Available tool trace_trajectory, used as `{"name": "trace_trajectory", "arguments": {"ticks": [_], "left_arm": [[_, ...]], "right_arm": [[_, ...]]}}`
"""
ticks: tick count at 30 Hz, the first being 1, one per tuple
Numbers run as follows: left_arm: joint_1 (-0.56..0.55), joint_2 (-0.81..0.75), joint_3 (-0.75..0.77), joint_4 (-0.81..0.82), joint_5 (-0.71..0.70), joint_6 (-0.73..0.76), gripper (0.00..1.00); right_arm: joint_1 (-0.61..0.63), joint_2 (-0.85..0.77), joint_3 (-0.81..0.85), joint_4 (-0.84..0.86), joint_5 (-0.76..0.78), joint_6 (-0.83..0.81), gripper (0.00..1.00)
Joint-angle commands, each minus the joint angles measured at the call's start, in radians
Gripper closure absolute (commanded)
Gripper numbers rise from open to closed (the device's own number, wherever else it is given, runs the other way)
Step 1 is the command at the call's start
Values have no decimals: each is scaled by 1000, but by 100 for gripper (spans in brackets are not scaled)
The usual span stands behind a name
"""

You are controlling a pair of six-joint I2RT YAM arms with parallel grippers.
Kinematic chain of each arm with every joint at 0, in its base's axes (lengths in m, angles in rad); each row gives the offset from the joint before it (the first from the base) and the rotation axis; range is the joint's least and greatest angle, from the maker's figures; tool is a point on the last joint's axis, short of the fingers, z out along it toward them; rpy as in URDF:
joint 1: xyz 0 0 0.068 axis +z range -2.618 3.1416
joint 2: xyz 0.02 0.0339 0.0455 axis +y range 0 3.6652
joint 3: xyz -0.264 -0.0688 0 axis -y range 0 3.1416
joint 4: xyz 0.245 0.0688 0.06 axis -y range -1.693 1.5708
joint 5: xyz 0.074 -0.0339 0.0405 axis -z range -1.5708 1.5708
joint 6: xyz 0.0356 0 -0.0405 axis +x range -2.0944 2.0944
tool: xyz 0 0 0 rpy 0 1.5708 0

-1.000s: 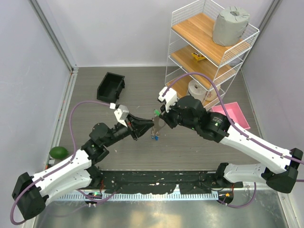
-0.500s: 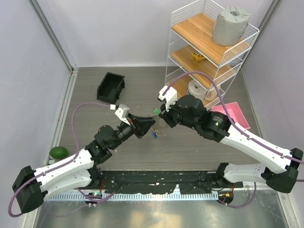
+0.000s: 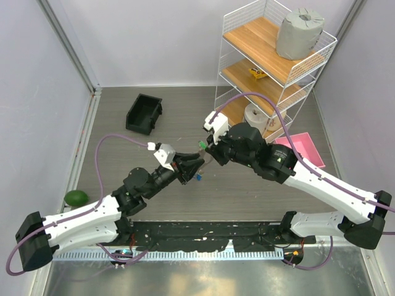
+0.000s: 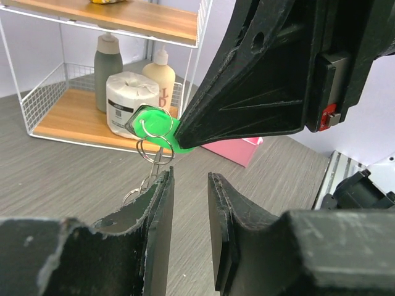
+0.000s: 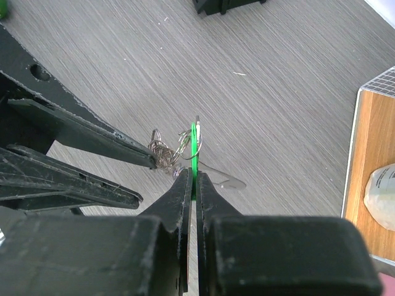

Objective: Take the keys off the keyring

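My right gripper [image 3: 206, 150] is shut on the green key [image 3: 202, 145] and holds it above the floor. In the right wrist view the green head [image 5: 194, 145] stands edge-on between the pads. The keyring's wire loops [image 5: 185, 137] and bunched chain [image 5: 163, 154] hang just left of it. A blue key [image 3: 199, 177] dangles below. My left gripper [image 3: 196, 165] is open, with nothing between its jaws. Its fingertips [image 5: 139, 157] are at the chain. The left wrist view shows the green key [image 4: 162, 126], the rings [image 4: 148, 149] and my open left gripper [image 4: 190, 176] just under them. The yellow key is hidden.
A black bin [image 3: 144, 113] stands at the back left. A white wire shelf [image 3: 271, 68] with rolls and bottles is at the back right. A pink tray [image 3: 300, 150] lies beside it. A green fruit [image 3: 76, 198] lies by the left wall.
My left arm has hardly moved, only opening its fingers wider near the right gripper and the hanging rings. The right gripper has kept its hold on the green key.
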State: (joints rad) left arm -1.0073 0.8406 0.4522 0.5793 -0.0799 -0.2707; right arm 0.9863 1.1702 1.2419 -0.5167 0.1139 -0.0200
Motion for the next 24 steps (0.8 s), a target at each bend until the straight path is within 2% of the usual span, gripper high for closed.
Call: {"name": "trace_trajectory", "arguments": {"ticks": [1,12,17,24], "left_arm": [[-30,9,29,69,-55,128,66],[-51,144,13,238,-103,304,58],[-54,193,-53,436,-78,387,57],[-60,137,-110,441,-75,393,60]], "right_arm": [[2,-9,60,53,9,14,95],[0,-12,57,53,-8,18,95],[2,-17,48,60,-11,17,94],[3,-15,47,60,18,17,95]]}}
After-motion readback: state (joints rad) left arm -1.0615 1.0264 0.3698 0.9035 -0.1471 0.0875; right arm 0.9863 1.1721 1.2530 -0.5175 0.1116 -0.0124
